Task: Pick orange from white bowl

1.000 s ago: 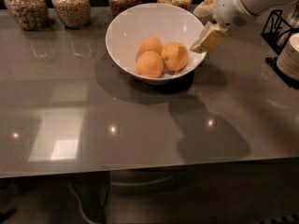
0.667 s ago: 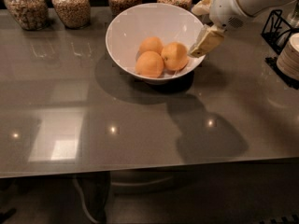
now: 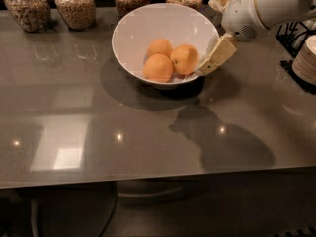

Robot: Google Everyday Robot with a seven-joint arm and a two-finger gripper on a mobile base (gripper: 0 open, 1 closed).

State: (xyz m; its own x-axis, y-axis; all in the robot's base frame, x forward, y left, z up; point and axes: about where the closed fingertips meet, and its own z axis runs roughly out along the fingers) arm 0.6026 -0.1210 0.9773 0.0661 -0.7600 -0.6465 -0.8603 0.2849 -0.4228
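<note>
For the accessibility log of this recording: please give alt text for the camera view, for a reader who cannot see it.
The robot's hand hovers at the right rim of a white bowl on a grey table, close beside the rightmost orange of three. Four glass jars of grain line the table's back edge.

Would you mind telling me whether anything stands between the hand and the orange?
Nothing visible does: the hand is at the right rim of the white bowl, beside the orange; the other two oranges lie left of it.

Kitchen counter (image 3: 148, 147), grain jars (image 3: 75, 6), pincer (image 3: 204, 68) at bowl (image 3: 134, 36)
</note>
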